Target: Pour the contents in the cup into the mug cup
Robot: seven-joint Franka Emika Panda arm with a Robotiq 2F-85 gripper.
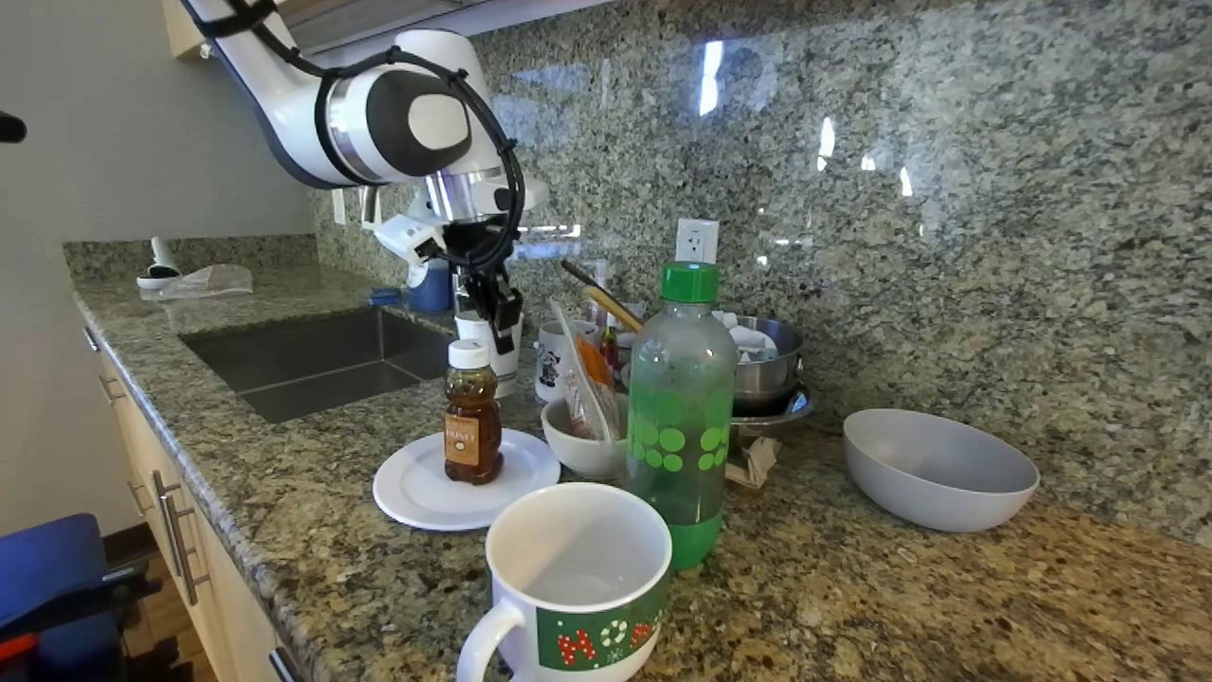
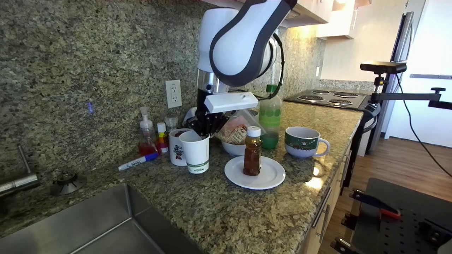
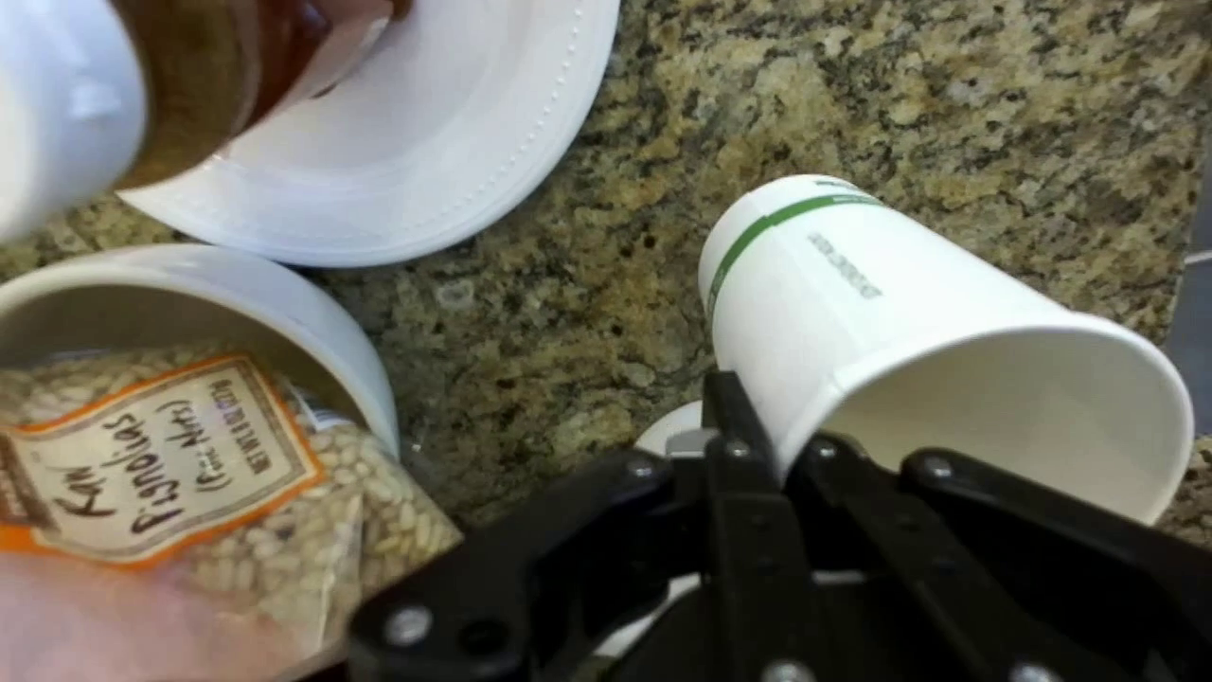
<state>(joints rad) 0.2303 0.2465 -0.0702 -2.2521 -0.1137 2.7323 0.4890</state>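
Right at the rim here, my gripper (image 3: 772, 426) has its jaws narrow, pinching the near wall of the paper cup (image 3: 881, 308), which stands upright in both exterior views. The wrist view lets me peer into that mouth, opening between four and five o'clock; the bottom is hidden. It also gives me print on the bag of pine nuts (image 3: 142, 464), nine o'clock from my fingertips, in its white bowl (image 3: 284, 298). And what the wrist misses, both exterior views have: the mug cup (image 2: 300, 144), upright, at three o'clock from my cup in an exterior view, honey bottle (image 2: 252, 158) on a white plate (image 2: 235, 173) between them. In an exterior view, a grey bowl (image 1: 933, 483) sits between two and three o'clock of the mug; in an exterior view, a stove (image 2: 326, 96) at one o'clock of it, a marker (image 2: 137, 162) at nine from my cup. Below, glossy speckled granite counter (image 2: 226, 218), same stone up the backsplash (image 2: 88, 70), steel sink (image 2: 77, 215) at eight o'clock. Out past three o'clock, wood floor (image 2: 392, 158).
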